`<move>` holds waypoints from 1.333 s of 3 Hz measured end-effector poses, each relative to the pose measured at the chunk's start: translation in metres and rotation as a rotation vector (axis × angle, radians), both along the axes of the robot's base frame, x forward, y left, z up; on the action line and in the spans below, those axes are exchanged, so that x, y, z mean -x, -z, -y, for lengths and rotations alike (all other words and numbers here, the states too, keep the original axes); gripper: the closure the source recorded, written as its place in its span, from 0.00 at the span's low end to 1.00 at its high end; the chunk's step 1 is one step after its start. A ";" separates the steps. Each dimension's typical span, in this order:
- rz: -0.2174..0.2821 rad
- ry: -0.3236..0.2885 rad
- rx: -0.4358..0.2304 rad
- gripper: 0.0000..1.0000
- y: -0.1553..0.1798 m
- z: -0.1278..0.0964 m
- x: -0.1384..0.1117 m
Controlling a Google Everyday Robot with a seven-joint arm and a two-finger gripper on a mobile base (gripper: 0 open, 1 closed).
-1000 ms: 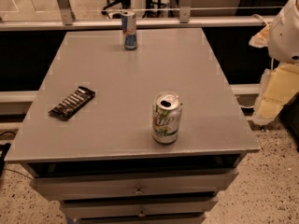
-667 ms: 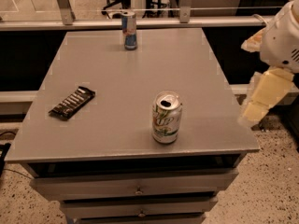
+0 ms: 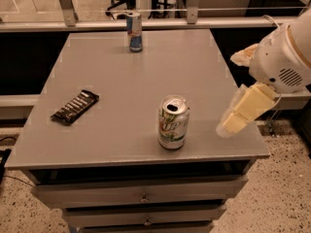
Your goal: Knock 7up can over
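Observation:
The 7up can [image 3: 172,122] stands upright near the front edge of the grey table [image 3: 121,81], white and silver with a green logo and an opened silver top. My gripper [image 3: 239,115] reaches in from the right, its pale cream fingers over the table's right front corner. It is about a can's width to the right of the 7up can and does not touch it. It holds nothing that I can see.
A slim blue-and-silver can [image 3: 134,31] stands at the table's far edge. A dark snack bar wrapper [image 3: 75,106] lies on the left side. Drawers [image 3: 141,196] sit under the tabletop. A metal rail [image 3: 146,23] runs behind the table.
My arm and gripper have moved left, from beside the table to over its right front corner, closer to the 7up can. The cans and the wrapper have not moved.

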State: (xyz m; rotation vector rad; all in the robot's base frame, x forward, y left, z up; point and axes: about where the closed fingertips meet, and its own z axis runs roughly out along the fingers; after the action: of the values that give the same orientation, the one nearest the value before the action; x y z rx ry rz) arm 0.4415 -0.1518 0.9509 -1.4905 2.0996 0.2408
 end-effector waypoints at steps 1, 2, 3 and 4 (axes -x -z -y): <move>0.010 -0.033 -0.123 0.00 0.019 -0.022 -0.002; 0.019 -0.076 -0.230 0.00 0.038 -0.039 -0.006; 0.053 -0.110 -0.369 0.00 0.053 -0.053 -0.021; 0.071 -0.111 -0.461 0.00 0.056 -0.062 -0.029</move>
State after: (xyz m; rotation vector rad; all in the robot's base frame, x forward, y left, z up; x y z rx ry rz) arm 0.4701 -0.0900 0.8944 -1.3109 1.7526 0.6556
